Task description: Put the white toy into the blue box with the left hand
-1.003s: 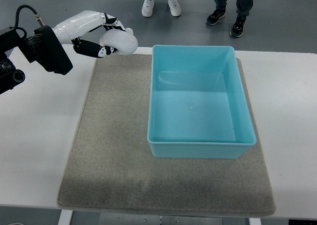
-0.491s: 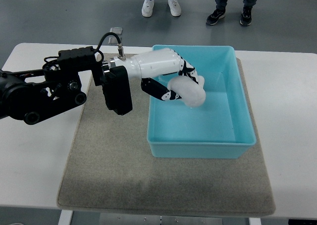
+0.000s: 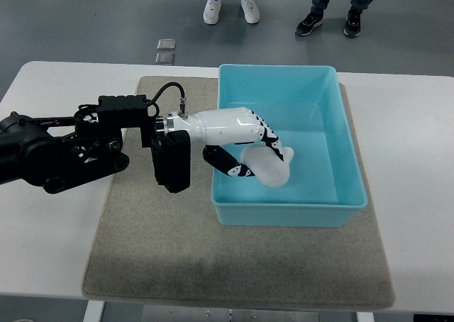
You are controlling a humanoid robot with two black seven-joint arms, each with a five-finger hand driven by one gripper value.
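From the top view, the left hand [image 3: 248, 148] reaches over the near-left wall of the blue box [image 3: 346, 152], its fingers [image 3: 278, 146] curled around the white toy [image 3: 268, 167], which sits low inside the box toward its left-front part; whether the toy touches the floor cannot be told. The right half of the box interior is open, and its far and right walls stand well apart from the hand. The black forearm [image 3: 64, 152] crosses the left edge of the grey mat [image 3: 156, 244], which lies on a white table [image 3: 415, 159]. Beyond the table's far edge is grey floor, with two people's shoes [image 3: 230, 10] near the top.
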